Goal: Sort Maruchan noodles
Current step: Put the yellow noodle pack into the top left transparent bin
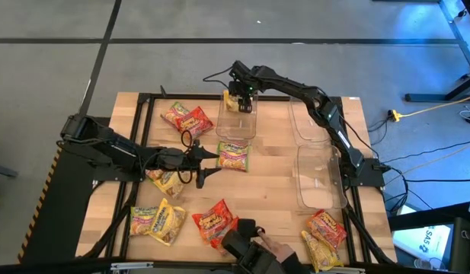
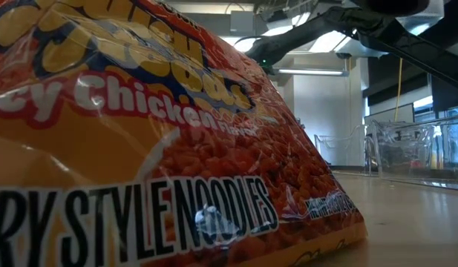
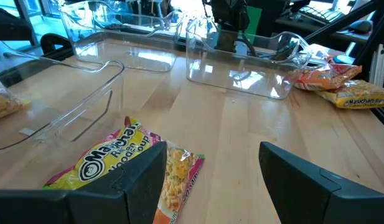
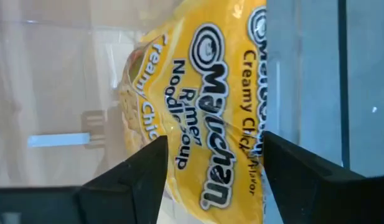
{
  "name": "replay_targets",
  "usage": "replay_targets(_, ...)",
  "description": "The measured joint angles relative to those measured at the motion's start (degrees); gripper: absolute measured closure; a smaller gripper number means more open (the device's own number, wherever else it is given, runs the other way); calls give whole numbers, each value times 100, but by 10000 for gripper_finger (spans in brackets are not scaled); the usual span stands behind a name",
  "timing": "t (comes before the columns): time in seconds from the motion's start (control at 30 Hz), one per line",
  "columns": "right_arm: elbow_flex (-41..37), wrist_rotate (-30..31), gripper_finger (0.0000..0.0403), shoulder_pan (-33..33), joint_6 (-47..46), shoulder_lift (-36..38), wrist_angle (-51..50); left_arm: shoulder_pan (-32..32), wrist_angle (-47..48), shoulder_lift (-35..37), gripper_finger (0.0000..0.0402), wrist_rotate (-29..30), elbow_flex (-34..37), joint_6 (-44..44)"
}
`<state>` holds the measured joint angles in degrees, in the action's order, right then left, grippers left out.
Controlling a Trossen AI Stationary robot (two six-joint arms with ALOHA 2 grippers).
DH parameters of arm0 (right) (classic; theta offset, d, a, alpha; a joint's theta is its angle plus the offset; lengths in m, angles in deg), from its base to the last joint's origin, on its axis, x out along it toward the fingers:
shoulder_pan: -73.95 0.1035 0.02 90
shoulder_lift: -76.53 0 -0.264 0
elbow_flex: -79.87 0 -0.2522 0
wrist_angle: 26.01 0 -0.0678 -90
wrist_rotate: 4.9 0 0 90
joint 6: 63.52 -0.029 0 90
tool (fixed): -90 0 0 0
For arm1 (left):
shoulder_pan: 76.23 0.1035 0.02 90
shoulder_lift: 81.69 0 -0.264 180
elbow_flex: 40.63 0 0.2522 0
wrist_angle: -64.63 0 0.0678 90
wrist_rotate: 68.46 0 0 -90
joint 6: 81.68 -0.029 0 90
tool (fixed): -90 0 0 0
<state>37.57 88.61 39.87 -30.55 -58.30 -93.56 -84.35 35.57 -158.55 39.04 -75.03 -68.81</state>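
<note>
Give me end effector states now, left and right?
Left end effector: open, empty, over a yellow-green noodle packet.
Right end effector: open over the clear bin, yellow Creamy Chicken packet between its fingers; grip cannot be told.

Yellow packet (image 4: 207,106) in clear bin (image 4: 61,81): "Maruchan Ramen Noodle Soup, Creamy Chicken". Orange packet (image 2: 139,141): "Chicken", "STYLE NOODLES"

about eleven noodle packets (image 1: 233,156), three clear bins (image 1: 236,114)
</note>
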Motion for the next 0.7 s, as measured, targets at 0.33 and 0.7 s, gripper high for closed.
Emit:
replay_targets(0.33,887,32,173,164,-108,-2,-1081,-1,-25,-2,153,0,0,7)
replay_targets(0.7,581,-2163,173,508,-1114,1195,-2523,-30,-151,-2,153,-46,-4,351)
